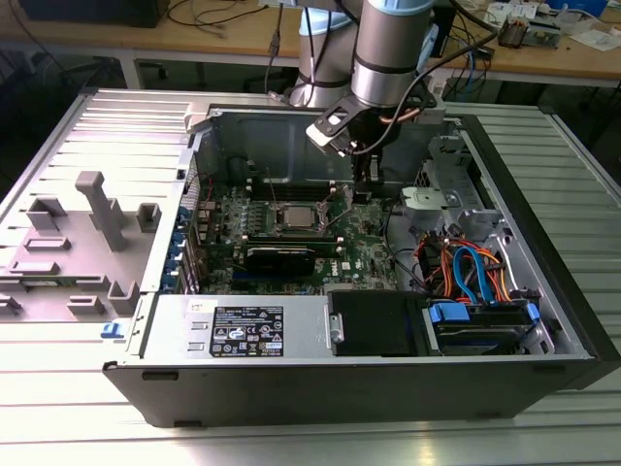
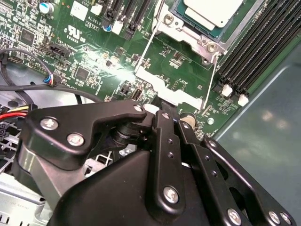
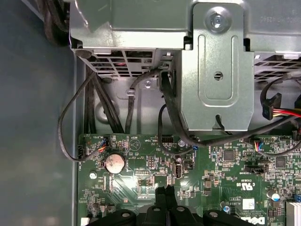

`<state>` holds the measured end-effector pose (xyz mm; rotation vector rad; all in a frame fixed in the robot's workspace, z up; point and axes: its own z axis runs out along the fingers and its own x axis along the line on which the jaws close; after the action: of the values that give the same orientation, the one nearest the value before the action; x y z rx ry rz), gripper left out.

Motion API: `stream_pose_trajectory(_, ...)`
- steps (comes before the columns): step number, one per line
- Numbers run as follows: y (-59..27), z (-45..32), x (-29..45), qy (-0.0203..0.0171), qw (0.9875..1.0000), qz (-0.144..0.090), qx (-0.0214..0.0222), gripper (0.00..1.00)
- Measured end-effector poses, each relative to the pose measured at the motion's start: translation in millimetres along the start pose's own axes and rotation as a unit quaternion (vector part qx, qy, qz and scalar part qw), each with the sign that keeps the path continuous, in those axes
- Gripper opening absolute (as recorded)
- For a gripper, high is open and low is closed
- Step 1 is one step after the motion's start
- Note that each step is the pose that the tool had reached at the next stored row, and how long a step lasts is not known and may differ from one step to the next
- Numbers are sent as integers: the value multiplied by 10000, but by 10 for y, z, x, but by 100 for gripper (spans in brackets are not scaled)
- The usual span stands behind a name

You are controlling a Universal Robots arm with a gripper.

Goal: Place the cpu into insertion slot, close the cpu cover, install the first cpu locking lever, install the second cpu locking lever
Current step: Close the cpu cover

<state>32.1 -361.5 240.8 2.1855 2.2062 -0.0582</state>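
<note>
The claw (image 2: 170, 114) is seen with its fingers drawn together, right at the free edge of the cpu cover (image 2: 165, 90), which is tilted open. The cpu (image 2: 212, 10) is seated in the insertion slot (image 2: 184, 32) on the green motherboard (image 2: 89, 52).

white label (image 1: 247, 332) on power supply (image 1: 170, 335): rows of fine print and marks, unreadable | green motherboard (image 3: 141, 188), first wrist view: small white printed codes | white sticker (image 2: 85, 10) on board, second wrist view: print illegible
</note>
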Motion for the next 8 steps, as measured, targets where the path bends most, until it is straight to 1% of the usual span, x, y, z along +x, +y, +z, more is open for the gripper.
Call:
stream_pose_trajectory(3,-8,-1,1,1,10000,-1,-1,11)
stream_pose_trajectory(4,-9,-13,0,1,10000,-1,3,11)
stream_pose_trajectory(8,-21,-33,-1,14,10000,-1,8,11)
